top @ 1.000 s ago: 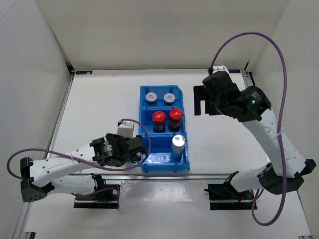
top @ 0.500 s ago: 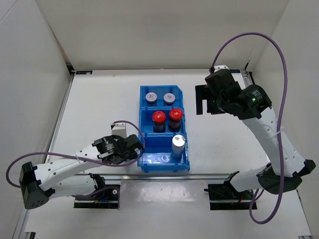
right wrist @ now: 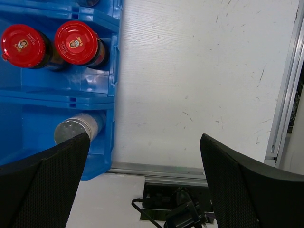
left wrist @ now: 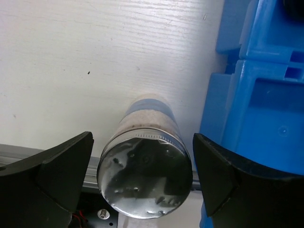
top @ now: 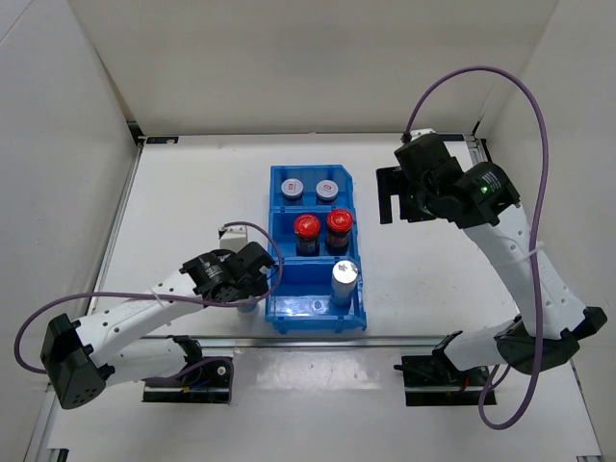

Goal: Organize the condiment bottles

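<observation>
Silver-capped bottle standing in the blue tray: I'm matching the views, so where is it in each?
Top external: the silver-capped cylindrical bottle stands in the nearest compartment of the blue plastic tray, right side.
Left wrist: not in it.
Right wrist: bottle lower left.
Shared landmark: the tray, in all three.

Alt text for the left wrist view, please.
A silver-capped bottle stands on the white table between the open fingers of the left tool, with gaps showing on both sides. The blue tray fills the right edge.
</observation>
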Controlling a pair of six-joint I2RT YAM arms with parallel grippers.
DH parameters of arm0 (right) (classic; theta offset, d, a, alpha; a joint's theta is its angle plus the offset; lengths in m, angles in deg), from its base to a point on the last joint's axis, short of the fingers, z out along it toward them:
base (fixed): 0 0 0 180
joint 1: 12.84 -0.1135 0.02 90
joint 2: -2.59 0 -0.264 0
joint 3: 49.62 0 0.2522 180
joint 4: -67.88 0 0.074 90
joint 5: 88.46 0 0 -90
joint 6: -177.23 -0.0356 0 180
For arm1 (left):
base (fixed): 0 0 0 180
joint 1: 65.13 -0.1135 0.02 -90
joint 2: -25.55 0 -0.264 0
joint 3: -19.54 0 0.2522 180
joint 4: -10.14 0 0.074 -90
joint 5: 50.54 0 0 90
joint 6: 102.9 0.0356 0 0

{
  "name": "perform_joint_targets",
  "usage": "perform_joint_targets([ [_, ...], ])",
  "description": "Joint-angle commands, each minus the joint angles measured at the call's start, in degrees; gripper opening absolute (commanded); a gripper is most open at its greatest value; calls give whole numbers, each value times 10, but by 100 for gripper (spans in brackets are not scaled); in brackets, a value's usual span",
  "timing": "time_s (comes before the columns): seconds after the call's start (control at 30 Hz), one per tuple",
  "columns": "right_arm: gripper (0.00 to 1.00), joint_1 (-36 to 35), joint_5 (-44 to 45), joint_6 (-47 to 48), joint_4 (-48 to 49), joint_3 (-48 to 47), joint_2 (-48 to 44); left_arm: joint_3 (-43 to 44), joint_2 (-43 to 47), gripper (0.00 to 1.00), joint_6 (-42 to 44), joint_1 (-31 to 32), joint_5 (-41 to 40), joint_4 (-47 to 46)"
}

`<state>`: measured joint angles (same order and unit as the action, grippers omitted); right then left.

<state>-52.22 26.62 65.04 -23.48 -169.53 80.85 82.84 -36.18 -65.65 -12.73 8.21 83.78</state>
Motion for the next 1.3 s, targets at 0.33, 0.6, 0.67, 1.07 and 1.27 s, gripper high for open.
perform_joint_targets([
  [0.33, 100, 5, -7, 11, -31, 15, -8, 112, 21, 11, 57, -22, -23, 19],
  [0.6, 100, 11, -13, 11, -25, 33, -14, 348, -76, 11, 196, 35, -92, 43],
  [0.67, 100, 11, -13, 11, -19, 33, -19, 368, -91, 11, 225, 45, -67, 13],
  [1.07, 100, 28, -13, 6, -19, 61, -36, 270, -113, 11, 233, 125, 35, -104],
  [1.27, 100, 40, -13, 18, -19, 49, -25, 241, -130, 11, 244, 125, 56, -115],
])
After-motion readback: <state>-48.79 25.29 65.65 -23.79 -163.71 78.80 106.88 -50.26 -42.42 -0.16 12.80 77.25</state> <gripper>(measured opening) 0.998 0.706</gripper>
